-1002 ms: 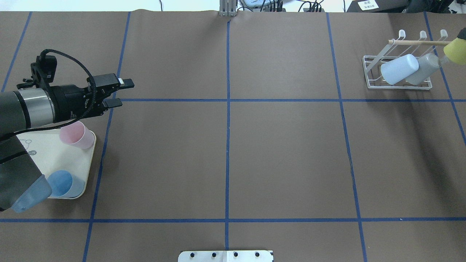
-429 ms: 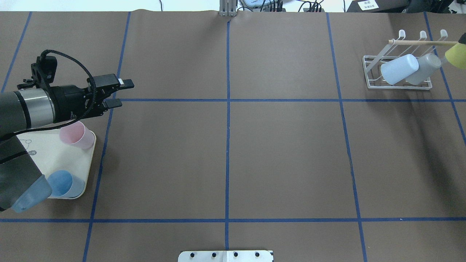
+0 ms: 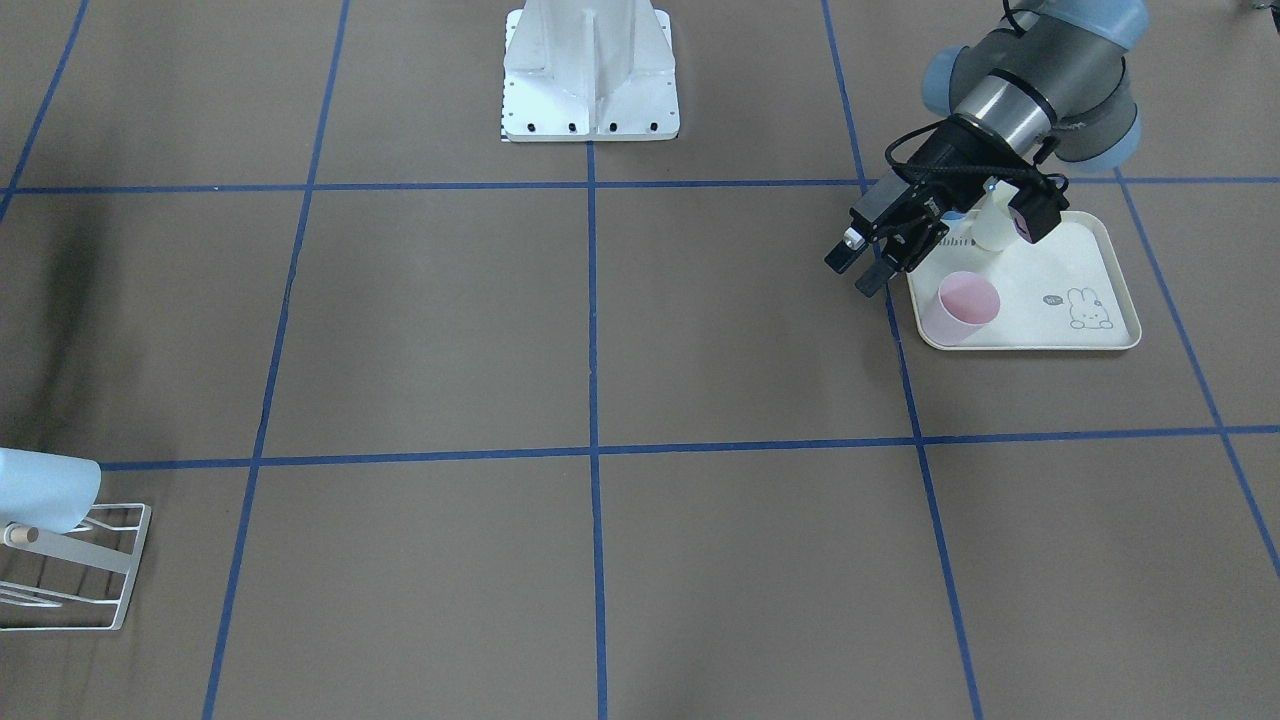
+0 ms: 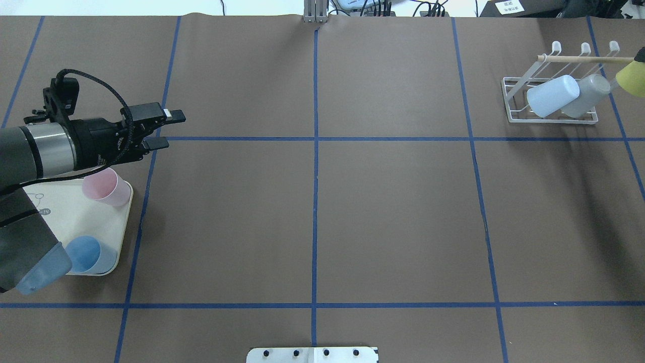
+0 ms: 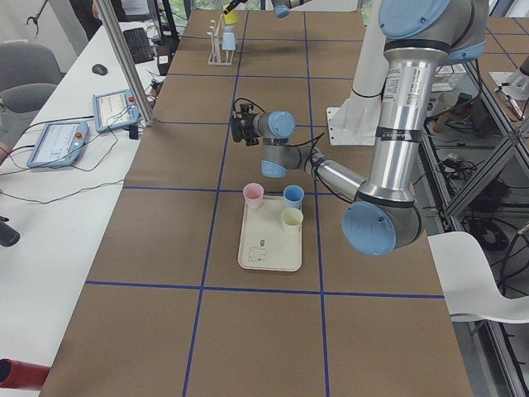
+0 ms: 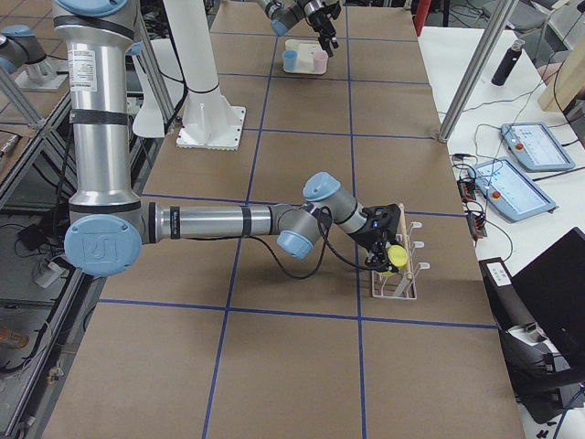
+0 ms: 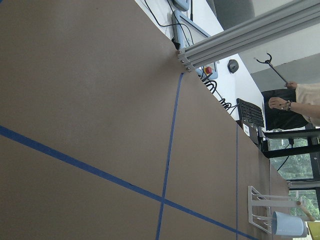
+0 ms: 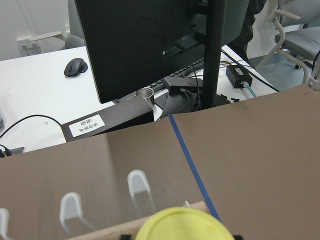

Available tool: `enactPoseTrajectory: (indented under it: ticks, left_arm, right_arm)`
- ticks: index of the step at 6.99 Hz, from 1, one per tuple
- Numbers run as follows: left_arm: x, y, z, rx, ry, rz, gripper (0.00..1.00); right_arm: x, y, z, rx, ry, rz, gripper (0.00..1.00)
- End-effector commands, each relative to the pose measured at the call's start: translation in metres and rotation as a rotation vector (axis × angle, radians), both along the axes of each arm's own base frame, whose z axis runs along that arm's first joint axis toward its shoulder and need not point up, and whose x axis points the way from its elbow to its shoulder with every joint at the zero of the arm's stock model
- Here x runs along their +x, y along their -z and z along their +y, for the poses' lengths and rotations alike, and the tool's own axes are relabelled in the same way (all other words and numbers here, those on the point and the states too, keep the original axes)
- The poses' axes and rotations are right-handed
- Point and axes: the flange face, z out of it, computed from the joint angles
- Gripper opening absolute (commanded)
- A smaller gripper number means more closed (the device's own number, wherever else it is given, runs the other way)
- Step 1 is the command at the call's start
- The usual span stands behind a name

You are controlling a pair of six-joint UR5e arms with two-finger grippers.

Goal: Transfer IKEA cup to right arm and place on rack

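Note:
The IKEA cup point(image 4: 632, 78) is yellow and hangs in the air at the rack's right end, its bottom filling the lower edge of the right wrist view point(image 8: 185, 225). My right gripper point(image 6: 382, 251), on the right arm point(image 6: 228, 219), is shut on it. The white wire rack point(image 4: 552, 119) carries a pale blue cup point(image 4: 553, 96) and a grey cup point(image 4: 587, 95) on its pegs. My left gripper point(image 4: 170, 130) stands open and empty over the table, just beyond the tray's far corner.
A cream rabbit-print tray point(image 4: 65, 217) at the left holds a pink cup point(image 4: 106, 186) and a blue cup point(image 4: 85, 254); a pale cup point(image 3: 990, 225) sits partly hidden under the left wrist. The robot's base plate point(image 3: 590, 100) stands at the table's middle edge.
The yellow cup has shifted slightly right and down beside the rack. The left arm has not moved.

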Motion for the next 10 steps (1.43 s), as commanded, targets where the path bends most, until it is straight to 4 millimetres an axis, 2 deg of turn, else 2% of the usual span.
enactPoseTrajectory:
  ticks: [1, 4, 5, 6, 10]
  left_arm:
    - [0.000, 0.000, 0.000, 0.000, 0.000, 0.000, 0.99]
    - [0.000, 0.000, 0.000, 0.000, -0.002, 0.000, 0.99]
    - [0.000, 0.000, 0.000, 0.000, -0.002, 0.000, 0.99]
    - [0.000, 0.001, 0.000, 0.001, -0.002, 0.001, 0.99]
    - [-0.002, 0.001, 0.000, 0.006, -0.001, -0.002, 0.99]
  right_arm:
    - [-0.001, -0.008, 0.005, -0.011, 0.011, 0.011, 0.40]
    - [-0.001, -0.010, 0.007, -0.015, 0.011, 0.013, 0.44]
    - [-0.002, -0.011, 0.008, -0.015, 0.013, 0.017, 0.67]
    - [-0.005, -0.010, 0.007, -0.012, 0.009, 0.024, 0.97]
    - [-0.023, -0.008, 0.007, -0.002, 0.010, 0.037, 0.98]
